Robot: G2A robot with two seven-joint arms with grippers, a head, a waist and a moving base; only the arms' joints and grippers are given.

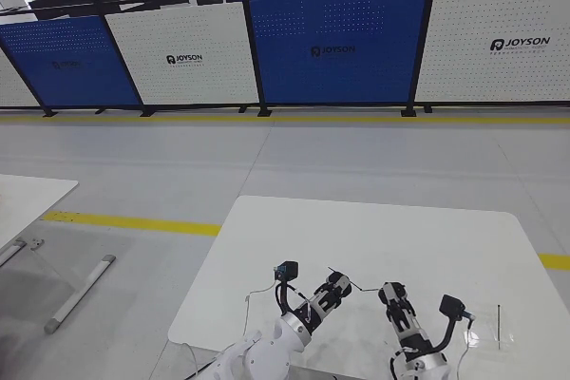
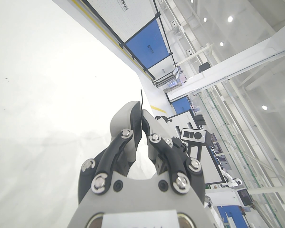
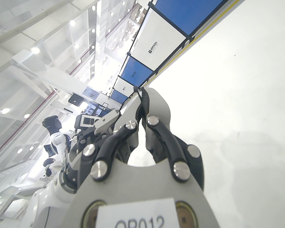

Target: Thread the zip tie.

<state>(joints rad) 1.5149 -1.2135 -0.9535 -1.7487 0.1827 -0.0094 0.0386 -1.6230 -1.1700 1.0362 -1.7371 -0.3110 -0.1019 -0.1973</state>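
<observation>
Both grippers hover over the near part of the white table (image 1: pixel 408 237), tips facing each other. My left gripper (image 1: pixel 340 281) (image 2: pixel 141 110) is shut on a thin black zip tie (image 2: pixel 141 97), whose end sticks out past the fingertips. My right gripper (image 1: pixel 388 289) (image 3: pixel 143 92) is shut on the zip tie (image 3: pixel 136 89) too, with a small black end showing at its tips. In the top view the zip tie (image 1: pixel 361 287) runs as a fine dark line between the two grippers.
A second black zip tie (image 1: pixel 499 325) lies flat on the table near its right edge. The far half of the table is bare. Another white table (image 1: pixel 19 199) stands off to the left, and blue and white panels (image 1: pixel 332 47) line the back.
</observation>
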